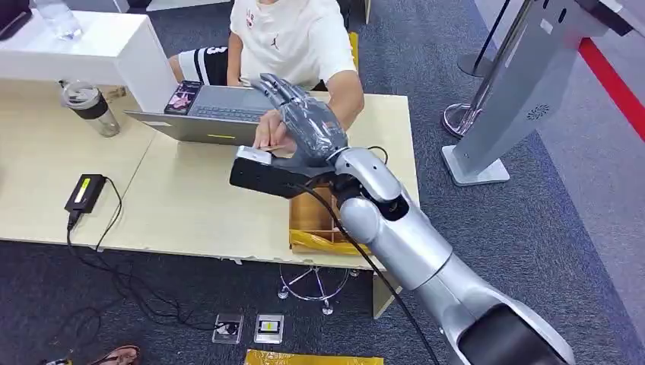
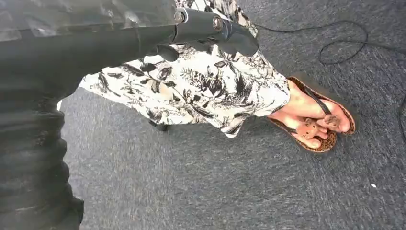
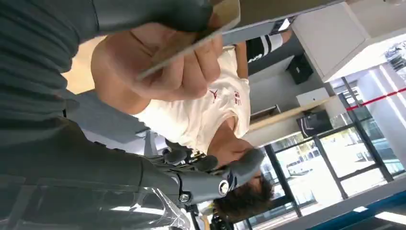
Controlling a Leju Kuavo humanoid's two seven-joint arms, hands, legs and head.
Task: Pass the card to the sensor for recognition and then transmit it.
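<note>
My right hand reaches over the far side of the wooden table, fingers stretched out toward a seated person in a white shirt. The person's hand grips a thin pale card right beside my palm; in the head view the card is a small sliver below that hand. In the right wrist view my thumb lies against the card while my dark fingers stay spread well away from it. My left hand hangs over the carpet, holding nothing.
A grey laptop sits open before the person. A bottle and a black power brick lie at the table's left. A yellow-lined box is under my forearm. A grey kiosk stand rises at the right. A second person's sandalled foot is near my left hand.
</note>
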